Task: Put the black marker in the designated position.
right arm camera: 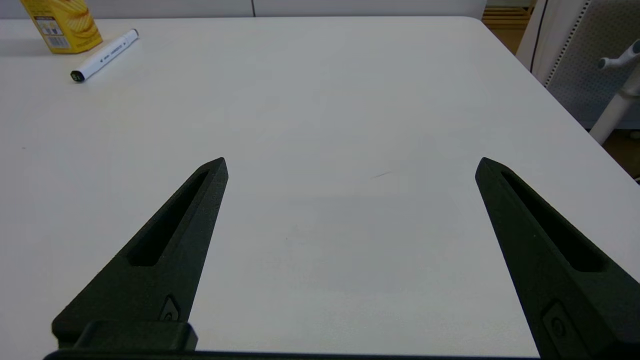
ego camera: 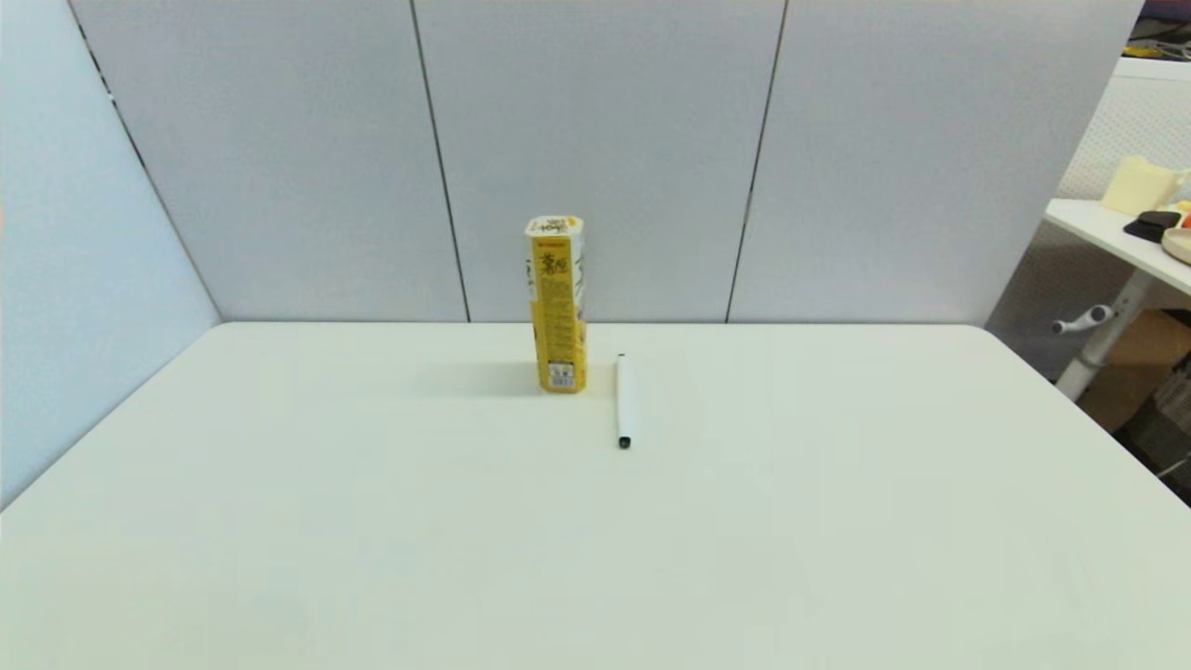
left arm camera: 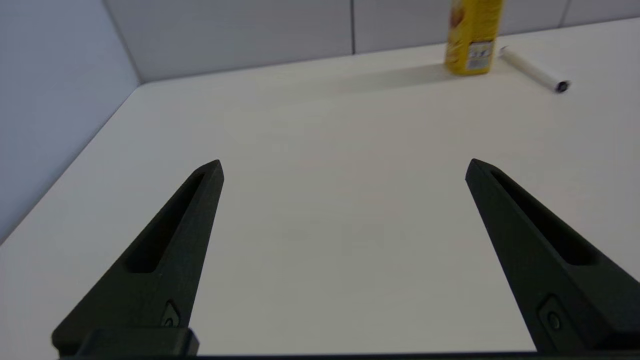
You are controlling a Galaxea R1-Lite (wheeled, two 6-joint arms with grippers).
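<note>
The black marker (ego camera: 623, 400), a slim white barrel with a black tip, lies flat on the table just right of a tall yellow carton (ego camera: 556, 303). It also shows far off in the left wrist view as the marker (left arm camera: 534, 69) and in the right wrist view as the marker (right arm camera: 104, 55). My left gripper (left arm camera: 345, 165) hangs open over bare tabletop, far from the marker. Open as well, my right gripper (right arm camera: 352, 162) is over the table's near right part with nothing between its fingers. Neither arm shows in the head view. The designated position has no mark that I can see.
The yellow carton (left arm camera: 472, 36) stands upright near the back panels. The white table (ego camera: 279, 521) ends at a right edge (right arm camera: 560, 100), beyond which a white table leg and a side table (ego camera: 1117, 233) with small items stand.
</note>
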